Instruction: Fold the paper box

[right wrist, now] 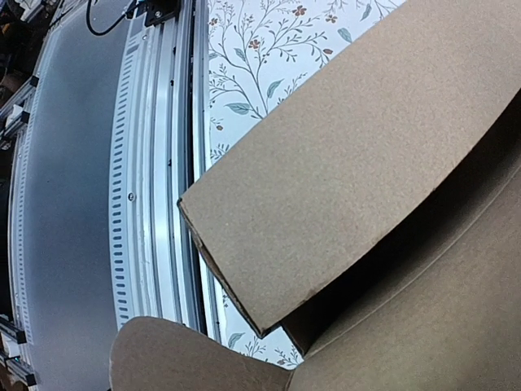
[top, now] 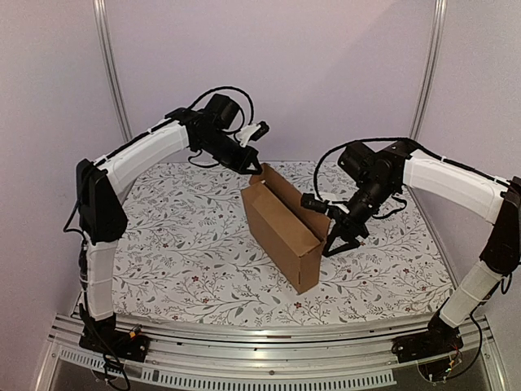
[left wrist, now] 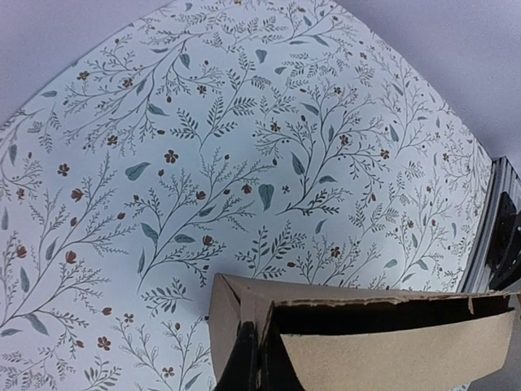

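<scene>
**A:** From above, where's the box [top: 281, 232]?

**B:** Standing on edge in the middle of the flowered cloth [top: 179, 244], open at the top, long side running from far-left to near-right. Both arms reach in from either side.

**A:** And the left gripper [top: 257, 167]?

**B:** Right at the far top corner of the box, touching the cardboard. The right gripper [top: 332, 232] sits against the box's right side, close to the near top corner. From this height I can't tell how far apart its jaws stand.

**A:** What about the left wrist view?

**B:** The box [left wrist: 391, 350] fills the bottom edge: a folded corner and a long panel with a dark gap behind it. Two dark fingers [left wrist: 241, 362] are pinched tight on the cardboard edge at that corner, so that gripper is clamped on the box. Cloth covers everything beyond.

**A:** Right wrist?

**B:** Mostly cardboard. A broad flap [right wrist: 350, 163] slants across from lower left to upper right, with another panel behind it and a rounded tab [right wrist: 171, 358] at the bottom. To the left is the metal rail [right wrist: 155, 204] at the table's edge, with a strip of cloth beside it.

**A:** Any fingers there?

**B:** None in sight, so I can't tell whether it's gripping anything.
</scene>
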